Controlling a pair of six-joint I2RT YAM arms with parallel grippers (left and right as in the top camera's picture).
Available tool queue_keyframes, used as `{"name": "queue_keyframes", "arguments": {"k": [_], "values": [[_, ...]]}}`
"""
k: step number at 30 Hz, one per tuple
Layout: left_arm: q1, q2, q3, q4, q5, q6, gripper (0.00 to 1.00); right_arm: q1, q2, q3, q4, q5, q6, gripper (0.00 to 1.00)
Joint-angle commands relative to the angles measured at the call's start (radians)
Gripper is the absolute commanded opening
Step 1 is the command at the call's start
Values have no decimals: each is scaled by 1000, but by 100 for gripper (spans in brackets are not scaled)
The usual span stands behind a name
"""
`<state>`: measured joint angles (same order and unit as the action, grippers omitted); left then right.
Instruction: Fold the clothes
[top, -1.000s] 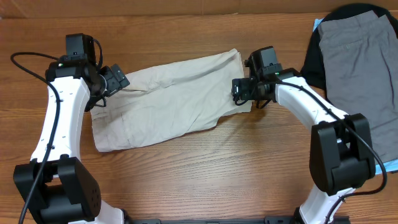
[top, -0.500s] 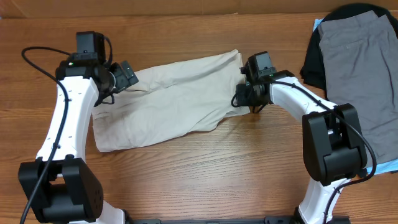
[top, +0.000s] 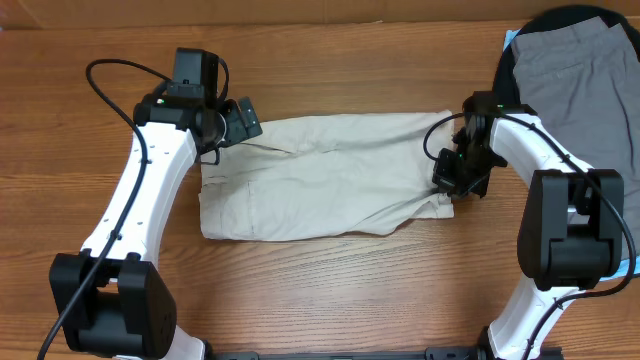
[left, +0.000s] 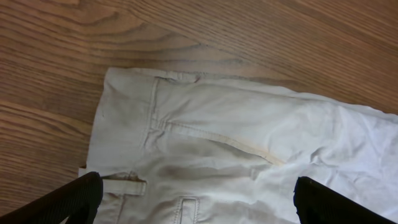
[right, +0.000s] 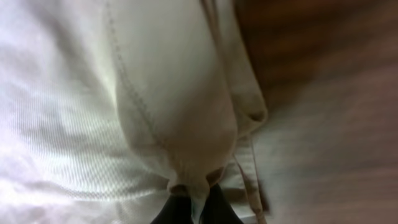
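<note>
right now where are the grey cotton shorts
Overhead view, far right: the grey cotton shorts lie atop a black garment, beyond the right gripper.

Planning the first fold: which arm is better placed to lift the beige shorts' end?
Right, probably: the right claw pinches the beige shorts by the hem; the left claw hangs open above the waistband.

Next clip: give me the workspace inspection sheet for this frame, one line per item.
Surface: wooden table, no spills seen.
Job's things: beige shorts spread mid-table, wrinkled; grey shorts lying on black garment at right.
Clutter: blue sheet under that pile.
Grippers: left gripper open over waistband end; right gripper pinching the beige shorts' edge.
Cables: black cable looping off left arm, off the cloth.
Surroundings: nothing seen.
</note>
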<state>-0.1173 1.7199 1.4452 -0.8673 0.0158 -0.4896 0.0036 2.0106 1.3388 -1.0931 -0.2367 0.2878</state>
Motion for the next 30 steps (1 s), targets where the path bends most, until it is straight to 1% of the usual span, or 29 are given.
{"name": "queue_keyframes", "arguments": {"k": [1, 4, 7, 9, 10, 11, 12, 13, 14, 15, 18, 20, 24, 27, 30], "values": [[-9, 10, -24, -4, 7, 22, 100, 28, -34, 3, -29, -137, 5, 4], [-9, 10, -31, -17, 8, 23, 100, 57, -67, 3, -43, -138, -7, 4], [-8, 10, -31, -30, 12, 66, 100, 53, -113, 6, -45, -53, -2, 5], [-6, 10, -31, -44, 11, 95, 100, 19, -133, 32, -92, 39, -2, 16], [-6, 10, -31, -50, 10, 103, 100, 5, -135, 45, -113, 71, -3, 20], [-6, 10, -31, -56, 11, 109, 100, -14, -135, 64, -140, 114, -3, 32], [-6, 10, -31, -62, 10, 111, 100, -28, -135, 74, -153, 138, -3, 41], [-6, 10, -31, -69, 11, 116, 100, -55, -135, 90, -167, 168, -7, 56], [-6, 10, -31, -72, 11, 117, 100, -65, -135, 95, -167, 171, -14, 58], [-6, 10, -31, -82, 11, 117, 100, -92, -135, 109, -156, 143, -58, 61], [-6, 10, -31, -106, 11, 127, 100, -111, -135, 117, -101, 29, -188, 62], [-6, 10, -31, -125, 13, 141, 96, -109, -135, 114, -42, -60, -278, 69], [-5, 10, -31, -130, 56, 245, 92, -96, -135, 113, 48, -145, -347, 72], [1, 6, -31, -134, 74, 270, 91, -83, -135, 111, 62, -162, -375, 72], [21, -10, -15, -148, 74, 288, 93, -69, -135, 72, 124, -167, -382, 72]]}}
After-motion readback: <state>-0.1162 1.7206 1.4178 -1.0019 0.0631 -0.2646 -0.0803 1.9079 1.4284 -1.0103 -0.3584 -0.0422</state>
